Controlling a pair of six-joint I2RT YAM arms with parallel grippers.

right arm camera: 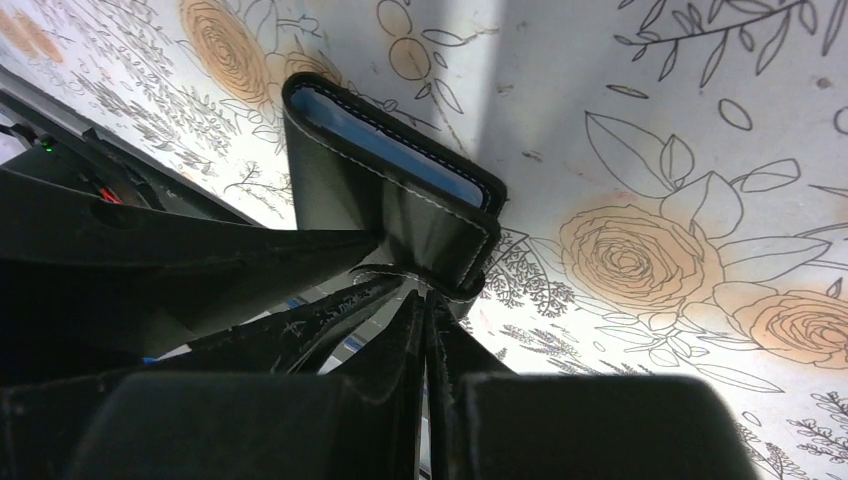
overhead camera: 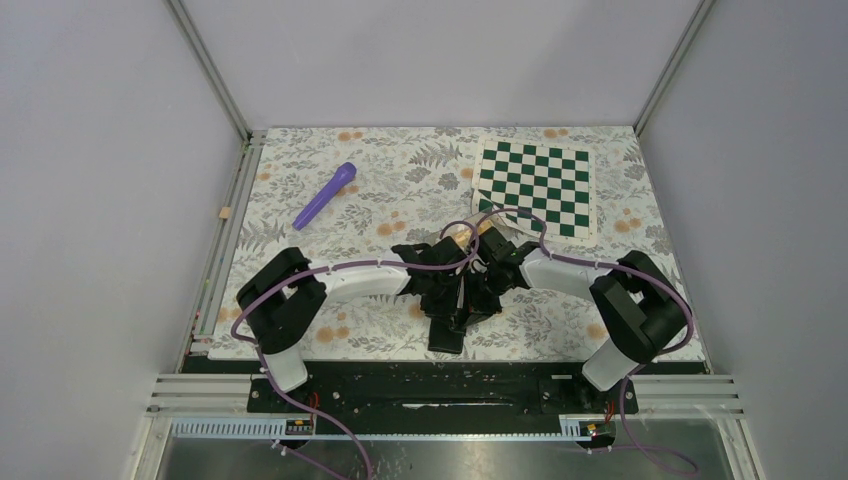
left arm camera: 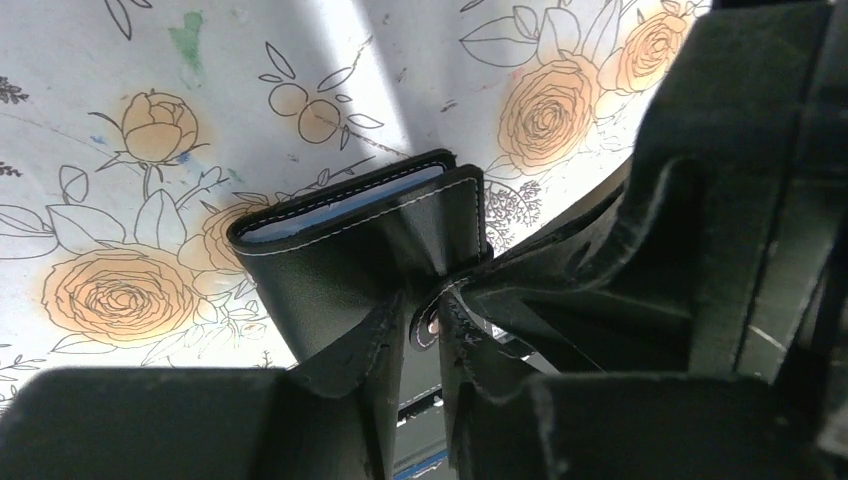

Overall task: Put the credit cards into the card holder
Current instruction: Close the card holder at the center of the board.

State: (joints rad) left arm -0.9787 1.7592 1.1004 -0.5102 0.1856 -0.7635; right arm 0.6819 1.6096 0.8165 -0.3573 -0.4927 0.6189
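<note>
The card holder [overhead camera: 446,337] is a black folded wallet, standing on the flowered cloth near the front middle, partly under both grippers. In the left wrist view it [left arm camera: 340,250] is folded shut, with pale blue lining along its top edge. My left gripper [left arm camera: 430,322] [overhead camera: 450,300] is slightly open around its snap tab. In the right wrist view the card holder [right arm camera: 380,200] stands the same way, and my right gripper [right arm camera: 428,295] [overhead camera: 480,298] is pinched on its lower flap edge. An orange-yellow, card-like piece shows just behind the grippers in the top external view.
A green-and-white chequered mat [overhead camera: 537,185] lies at the back right. A purple pen-like object [overhead camera: 325,195] lies at the back left. The table's front rail [overhead camera: 440,385] is just in front of the grippers, and walls enclose the left, right and back.
</note>
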